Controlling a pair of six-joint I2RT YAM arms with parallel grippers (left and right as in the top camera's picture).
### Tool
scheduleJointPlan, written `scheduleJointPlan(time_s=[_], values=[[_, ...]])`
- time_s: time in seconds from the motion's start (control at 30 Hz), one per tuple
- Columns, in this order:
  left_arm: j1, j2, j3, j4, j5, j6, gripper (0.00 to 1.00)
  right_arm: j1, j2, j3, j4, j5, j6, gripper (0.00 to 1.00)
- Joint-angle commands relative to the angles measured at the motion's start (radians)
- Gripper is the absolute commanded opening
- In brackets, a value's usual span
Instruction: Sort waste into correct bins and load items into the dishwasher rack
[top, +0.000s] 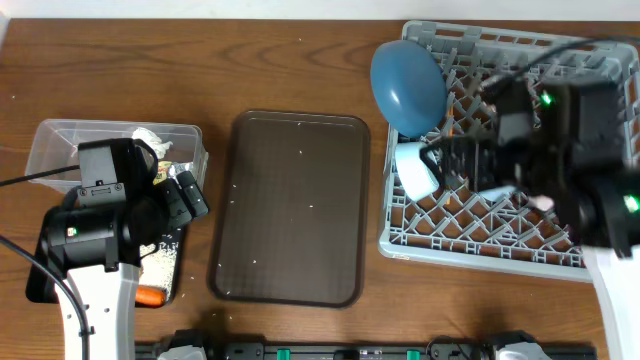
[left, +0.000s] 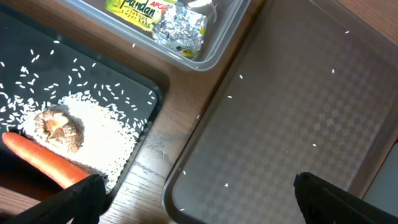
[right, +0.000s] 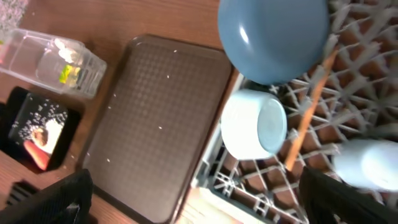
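The grey dishwasher rack (top: 480, 250) stands at the right. In it a blue plate (top: 408, 85) (right: 273, 37) stands on edge, a light blue cup (top: 415, 168) (right: 252, 124) lies on its side, and chopsticks (right: 308, 109) lean across the grid. A pale, blurred vessel (right: 367, 162) lies further in. My right gripper (right: 199, 208) hangs open over the rack's left-middle part with nothing between its fingers. My left gripper (left: 199, 205) is open and empty between the black tray (left: 143, 93) and the brown tray. The black tray holds rice (left: 106, 127), a brown lump (left: 59, 127) and a carrot (left: 43, 158). The clear tub (left: 217, 50) holds a foil wrapper (left: 180, 28) and a green-yellow packet (left: 140, 9).
A large dark brown serving tray (top: 295, 205) lies in the middle of the wooden table, with a few rice grains scattered on it. The left arm's body (top: 95, 235) covers part of the black tray in the overhead view.
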Motion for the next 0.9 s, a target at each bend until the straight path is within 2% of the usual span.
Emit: scheduleJointPlan(time_s=[0.0,0.23,0.33,0.6,0.87], values=[[0.004,0.0,0.01,-0.003,-0.012,0.006,0.98,-0.008,-0.089,0.005,-0.021,0.122,-0.042,0.99],[0.004,0.0,0.01,-0.003,-0.012,0.006,0.98,-0.009,-0.276,-0.021,-0.017,0.325,-0.163,0.99],[0.004,0.0,0.01,-0.003,-0.012,0.006,0.98,-0.033,-0.358,-0.097,0.059,0.373,-0.169,0.99],[0.004,0.0,0.01,-0.003,-0.012,0.006,0.98,-0.172,-0.678,-0.605,0.485,0.318,-0.175,0.99],[0.004,0.0,0.01,-0.003,-0.012,0.006,0.98,-0.185,-0.954,-0.995,0.68,0.314,-0.174,0.99]])
